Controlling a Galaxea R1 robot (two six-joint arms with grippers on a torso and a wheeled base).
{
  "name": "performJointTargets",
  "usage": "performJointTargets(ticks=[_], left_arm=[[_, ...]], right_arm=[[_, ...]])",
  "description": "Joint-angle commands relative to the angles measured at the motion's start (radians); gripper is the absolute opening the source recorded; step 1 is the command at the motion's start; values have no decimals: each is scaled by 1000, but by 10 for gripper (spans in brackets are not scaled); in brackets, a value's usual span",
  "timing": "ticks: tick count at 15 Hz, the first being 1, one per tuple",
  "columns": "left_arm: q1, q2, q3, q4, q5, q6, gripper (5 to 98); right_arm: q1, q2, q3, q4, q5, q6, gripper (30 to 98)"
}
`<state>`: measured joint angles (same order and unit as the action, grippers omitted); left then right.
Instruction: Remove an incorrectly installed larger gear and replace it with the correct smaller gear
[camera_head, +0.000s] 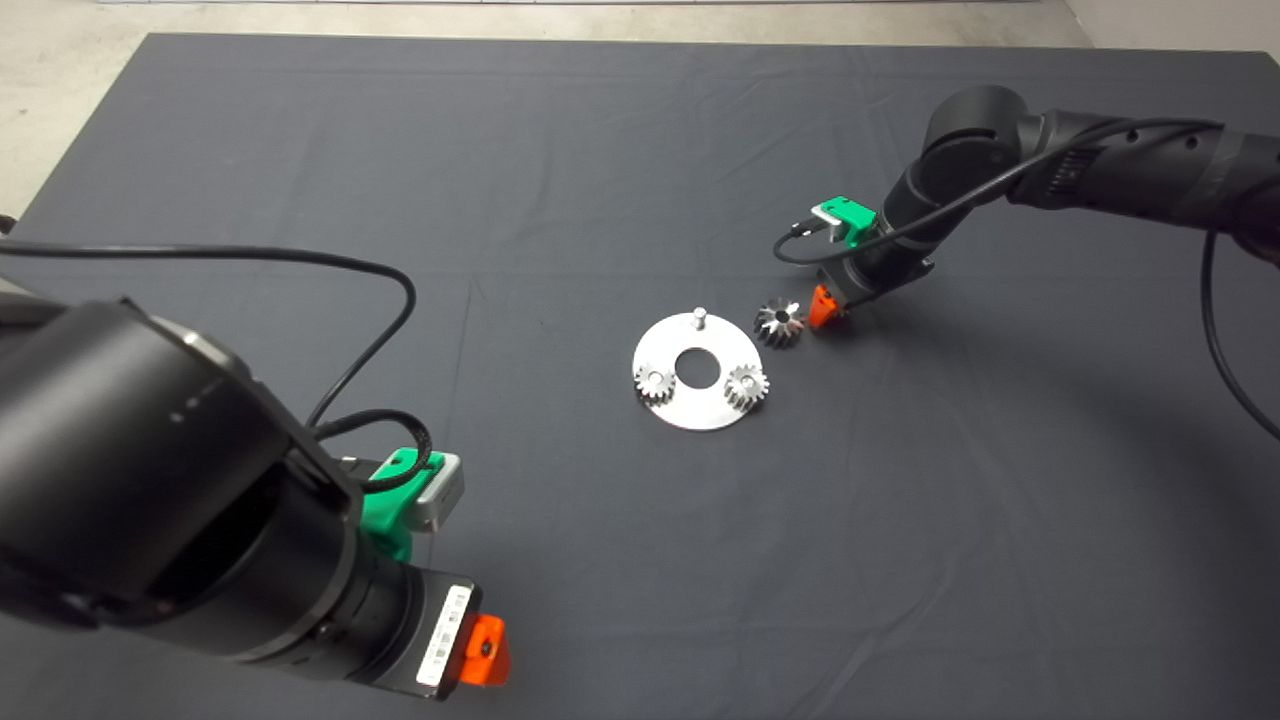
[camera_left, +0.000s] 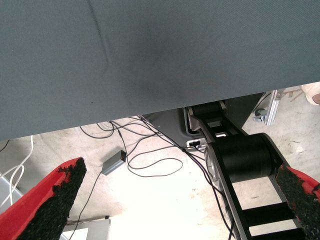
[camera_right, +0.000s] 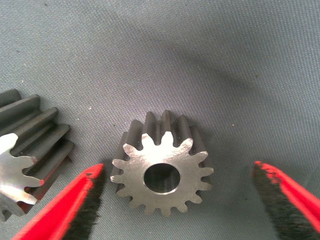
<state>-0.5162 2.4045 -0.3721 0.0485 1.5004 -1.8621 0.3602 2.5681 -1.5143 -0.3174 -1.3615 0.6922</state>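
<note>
Right gripper (camera_right: 177, 200) fingers spread open, smaller gear (camera_right: 161, 165) flat on worktop between them, untouched; larger gear (camera_right: 27, 155) just outside one finger. Left gripper (camera_left: 175, 200) parked, fingers open.

Looks like a robotics lab or test workshop to me. A desk (camera_head: 300, 120) is sitting under a plain dark mat (camera_head: 600, 550) on a bare concrete floor (camera_head: 60, 90), and loose black cables (camera_left: 150, 160) are trailing across that floor beside a small grey box (camera_left: 114, 161). A round steel plate (camera_head: 692, 372) is carrying machined gears, so it's bench hardware, nothing homey.
</note>
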Motion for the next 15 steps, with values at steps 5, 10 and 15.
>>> performJointTargets(ticks=[5,10,15], left_arm=[[-16,2,17,-18,3,-5,981],[-16,2,18,-18,3,-5,981],[-16,2,18,-18,3,-5,981]], right_arm=[[25,-2,5,-28,10,-3,699],[25,2,-2,-28,62,-5,653],[25,-1,-4,-28,70,-5,599]])
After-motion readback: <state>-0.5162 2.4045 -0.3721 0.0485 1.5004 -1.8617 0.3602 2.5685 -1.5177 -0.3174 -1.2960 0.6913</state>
